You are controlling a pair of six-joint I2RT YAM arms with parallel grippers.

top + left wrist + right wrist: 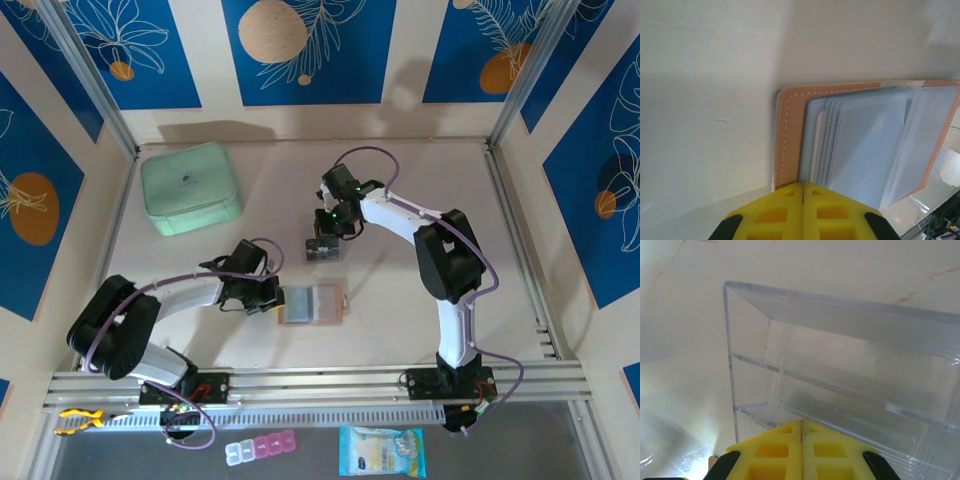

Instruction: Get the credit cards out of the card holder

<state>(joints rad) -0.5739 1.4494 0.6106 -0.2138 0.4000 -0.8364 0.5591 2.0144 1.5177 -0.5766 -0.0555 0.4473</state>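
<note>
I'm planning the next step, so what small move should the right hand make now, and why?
Probably swing the right hand over toward the card holder. It is shut on nothing by the clear box, while the shut left hand sits at the open holder's edge. Whether the sleeves hold cards I can't tell.

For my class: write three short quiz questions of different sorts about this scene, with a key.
1. True or false: the card holder lies open.
2. Which gripper is at the clear box? A left, B right.
3. Fill in: the case at the far left is ____ green.
Key: 1 true; 2 B, the right gripper; 3 mint.
</note>
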